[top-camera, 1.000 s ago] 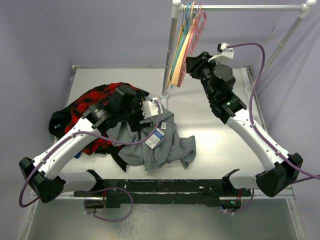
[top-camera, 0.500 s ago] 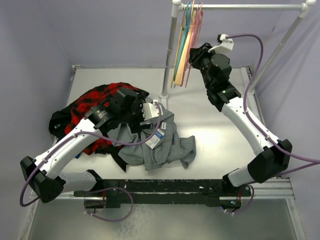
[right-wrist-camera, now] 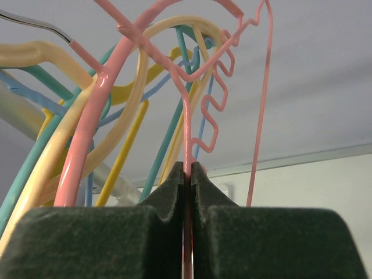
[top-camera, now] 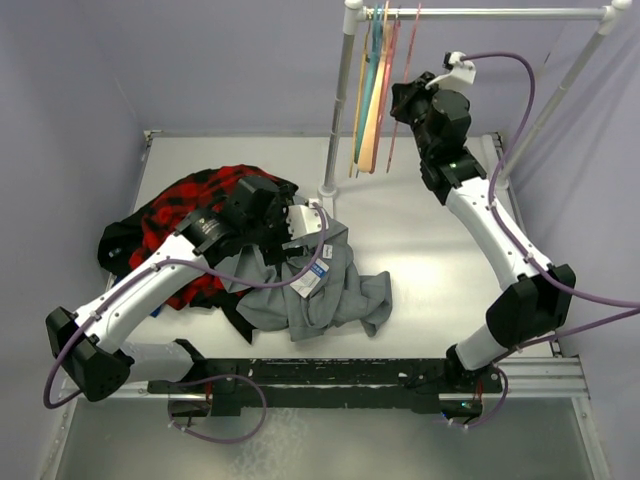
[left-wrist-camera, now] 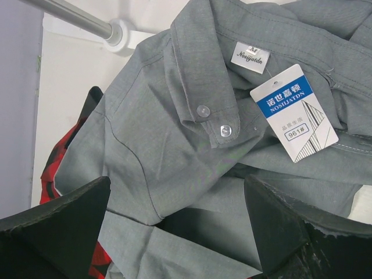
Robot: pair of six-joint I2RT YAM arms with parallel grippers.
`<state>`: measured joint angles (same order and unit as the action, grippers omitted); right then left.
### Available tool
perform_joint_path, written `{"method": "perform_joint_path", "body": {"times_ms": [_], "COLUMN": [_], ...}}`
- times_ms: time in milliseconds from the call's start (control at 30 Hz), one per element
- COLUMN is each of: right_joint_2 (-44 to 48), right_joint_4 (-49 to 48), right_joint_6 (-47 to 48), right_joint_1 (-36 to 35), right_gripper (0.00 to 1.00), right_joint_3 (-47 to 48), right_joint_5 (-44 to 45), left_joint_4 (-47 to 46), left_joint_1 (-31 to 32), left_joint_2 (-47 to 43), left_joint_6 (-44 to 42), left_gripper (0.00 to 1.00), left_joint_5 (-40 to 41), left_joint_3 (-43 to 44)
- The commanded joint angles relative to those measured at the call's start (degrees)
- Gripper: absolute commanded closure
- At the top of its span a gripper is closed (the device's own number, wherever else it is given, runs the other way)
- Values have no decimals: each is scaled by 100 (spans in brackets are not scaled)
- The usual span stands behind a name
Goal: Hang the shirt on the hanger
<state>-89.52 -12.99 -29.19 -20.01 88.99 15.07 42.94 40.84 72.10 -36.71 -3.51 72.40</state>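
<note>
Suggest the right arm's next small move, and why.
Probably lift the pink hanger a little so its hook clears the rail. The right gripper has its fingers shut on the wire, and the hanger hangs slightly apart from the other hangers, top at the rail. The left gripper waits open over the grey shirt collar.

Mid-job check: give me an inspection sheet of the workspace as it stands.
Surface: pale table, clothes heaped on its left.
Job's things: grey shirt crumpled, collar and tag up; pink hanger at the rail.
Clutter: plaid shirt, black garment, other hangers.
Grippers: left gripper open over the collar; right gripper shut on the hanger wire.
Cables: purple cables, one per arm; the left crosses the shirt.
Surroundings: purple walls.
</note>
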Motion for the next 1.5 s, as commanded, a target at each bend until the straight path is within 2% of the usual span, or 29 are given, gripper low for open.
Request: {"method": "perform_joint_path", "body": {"times_ms": [0,167,467,667,733,867,967,1133,1300,1467], "right_joint_2": [215,565,1581,2564,3082,4327,5365,6313,6785,6910], "right_joint_4": [-195,-33,-101,263,509,1263,1941,3023,3459,3746], "right_joint_6": [157,274,278,29,-90,3,2,-86,-223,-290], "right_joint_1": [107,186,208,208,208,211,208,208,208,208], "right_gripper": [100,100,100,100,100,100,100,100,100,100], "right_joint_3": [345,388,-333,-1424,-1971,-2896,-3342,-3446,-3520,-3714], "right_joint_5": [-324,-450,-336,-537,-600,-936,-1148,-1629,-2067,-3384], "left_joint_4": [-149,-12,430,342,246,-109,-330,-985,-1791,-2021], "left_joint_1": [-25,-25,-30,128,440,1348,1762,2032,2112,2114], "left_joint_2": [34,39,200,321,427,627,802,1062,1261,1270], "left_joint_6": [-48,-110,50,-65,-138,-507,-762,-1193,-1752,-2043], "left_gripper": [0,0,0,7,8,10,13,16,16,25], "left_joint_5": [39,-63,-495,-811,-486,719,1174,1735,2481,2816], "left_joint_3": [29,61,624,564,529,260,63,-246,-678,-916]}}
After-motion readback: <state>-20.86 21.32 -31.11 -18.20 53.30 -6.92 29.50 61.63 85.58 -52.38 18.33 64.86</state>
